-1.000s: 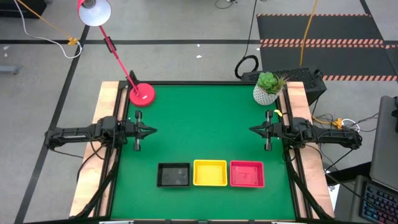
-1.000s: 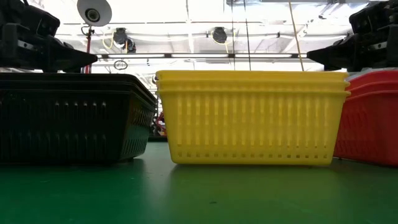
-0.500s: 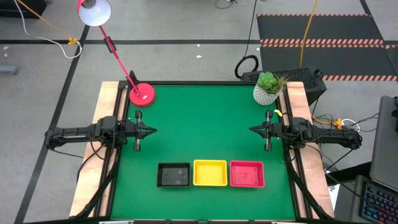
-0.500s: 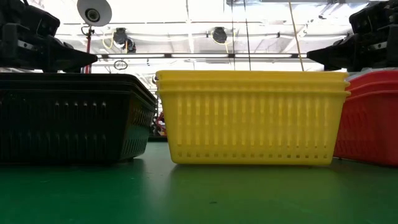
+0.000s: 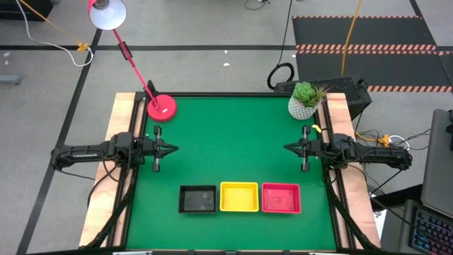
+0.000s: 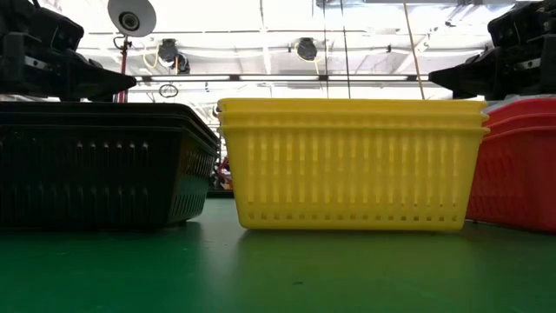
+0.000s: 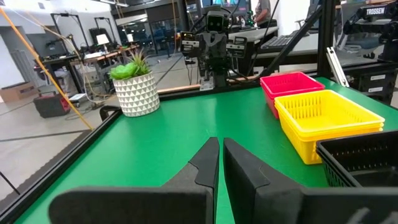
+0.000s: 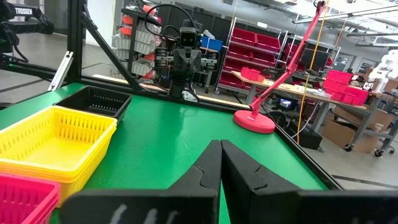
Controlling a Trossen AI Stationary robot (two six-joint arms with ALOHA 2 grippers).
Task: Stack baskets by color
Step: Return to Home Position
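Observation:
Three stacks of baskets stand side by side on the green table near its front edge: black (image 5: 197,199), yellow (image 5: 239,197) and red-pink (image 5: 281,197). In the low view the yellow stack (image 6: 351,163) shows nested rims, with the black (image 6: 95,165) and the red-pink (image 6: 514,165) beside it. My left gripper (image 5: 174,149) rests at the table's left edge, shut and holding nothing, its fingers (image 7: 208,163) nearly together. My right gripper (image 5: 287,148) waits at the right edge, shut and holding nothing (image 8: 220,148).
A round pink lamp base (image 5: 161,108) stands at the far left corner, its arm rising off the table. A white pot with a green plant (image 5: 305,100) stands at the far right corner. Open green table (image 5: 230,142) lies between the two grippers.

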